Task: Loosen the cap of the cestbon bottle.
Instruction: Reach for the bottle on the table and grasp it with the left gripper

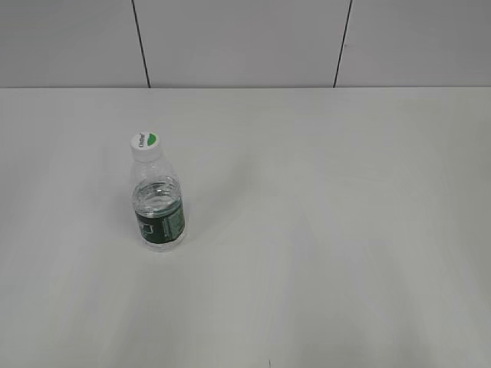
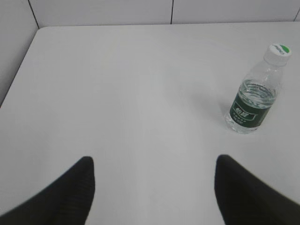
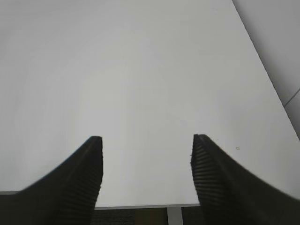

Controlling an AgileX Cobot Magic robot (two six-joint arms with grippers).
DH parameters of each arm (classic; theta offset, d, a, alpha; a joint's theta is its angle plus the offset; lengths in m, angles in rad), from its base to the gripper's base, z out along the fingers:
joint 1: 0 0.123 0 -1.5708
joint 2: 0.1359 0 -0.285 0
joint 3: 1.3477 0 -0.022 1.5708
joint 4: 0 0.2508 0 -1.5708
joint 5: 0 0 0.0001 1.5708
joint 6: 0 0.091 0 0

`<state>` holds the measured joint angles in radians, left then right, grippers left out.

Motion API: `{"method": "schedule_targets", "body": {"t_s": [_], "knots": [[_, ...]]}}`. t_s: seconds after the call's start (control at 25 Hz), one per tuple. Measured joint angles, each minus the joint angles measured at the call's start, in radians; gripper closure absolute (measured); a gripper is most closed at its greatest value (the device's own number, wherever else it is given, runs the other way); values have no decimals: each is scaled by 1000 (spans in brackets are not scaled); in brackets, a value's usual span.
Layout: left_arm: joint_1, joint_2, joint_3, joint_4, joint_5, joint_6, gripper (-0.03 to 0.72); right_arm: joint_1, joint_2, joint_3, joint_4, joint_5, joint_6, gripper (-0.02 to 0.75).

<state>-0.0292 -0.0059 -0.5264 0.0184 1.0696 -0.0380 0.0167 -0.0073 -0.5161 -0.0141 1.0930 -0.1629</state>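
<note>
the cestbon bottle [image 2: 251,103] stood upright on the table [image 2: 140,93], cap [image 2: 278,50] on, well ahead and right of the left gripper [image 2: 154,178]; both it and the right gripper [image 3: 147,161] gaped empty.

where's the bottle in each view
Exterior: bottle stands upright, left of centre, on the table.
Left wrist: bottle at the right edge, upper half, beyond the open gripper.
Right wrist: not in it; only bare table.
Shared landmark: the white cap with its green patch.
</note>
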Motion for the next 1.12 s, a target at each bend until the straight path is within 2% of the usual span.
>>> {"method": "schedule_targets", "body": {"t_s": [1.12], "knots": [[0,0,0,0,0,0,197,0,0,0,0,0,0,281]]}}
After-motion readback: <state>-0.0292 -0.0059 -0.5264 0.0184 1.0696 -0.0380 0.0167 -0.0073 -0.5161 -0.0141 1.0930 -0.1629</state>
